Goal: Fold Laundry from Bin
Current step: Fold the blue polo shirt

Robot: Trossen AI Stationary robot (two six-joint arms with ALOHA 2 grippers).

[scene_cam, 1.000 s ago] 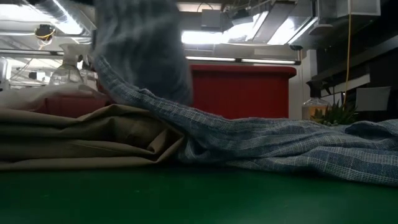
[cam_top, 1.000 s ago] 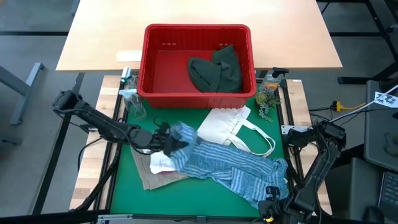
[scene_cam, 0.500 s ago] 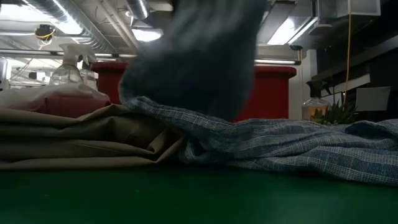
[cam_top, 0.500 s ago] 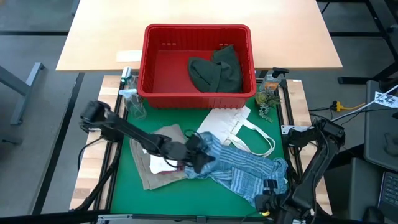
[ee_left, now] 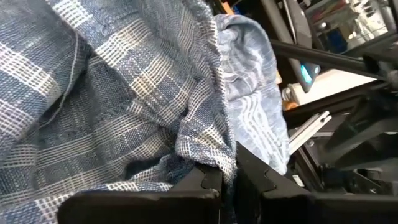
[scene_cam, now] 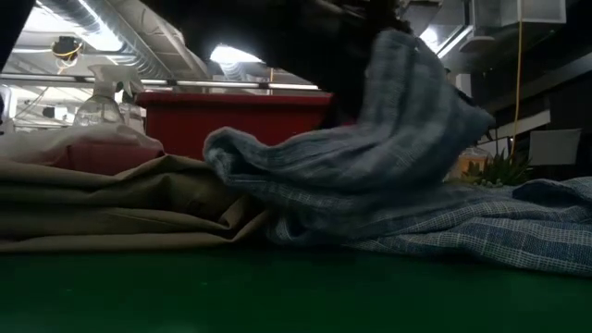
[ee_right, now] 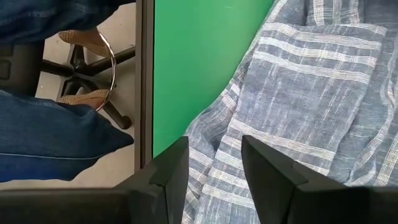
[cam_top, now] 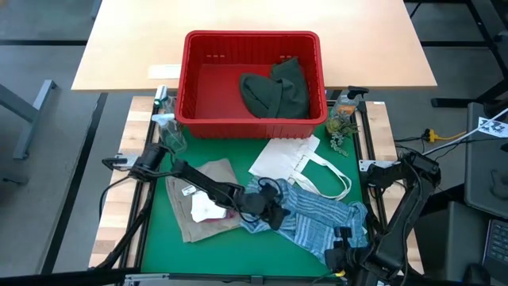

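Currently, findings as follows.
Left gripper (cam_top: 274,213): fingers together, clamped on an edge of the blue-white striped shirt (cam_top: 313,216); the pinched cloth rises to it while the rest trails off below, apparently to carry that edge across for a fold.
Shirt: spread on the green worktop (cam_top: 171,250), reaching under the right gripper.
Right gripper (cam_top: 343,256): fingers apart, holding nothing, poised just above the shirt's near corner.
Tan garment (cam_top: 205,184): flat to the left of the left gripper.
Bin (cam_top: 252,83): beyond both grippers, with the dark green garment (cam_top: 276,89) still inside.

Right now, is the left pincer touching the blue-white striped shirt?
Touching. The left wrist view shows the left pincer shut on a fold of the blue-white striped shirt, cloth pinched between its fingertips; the high view agrees.
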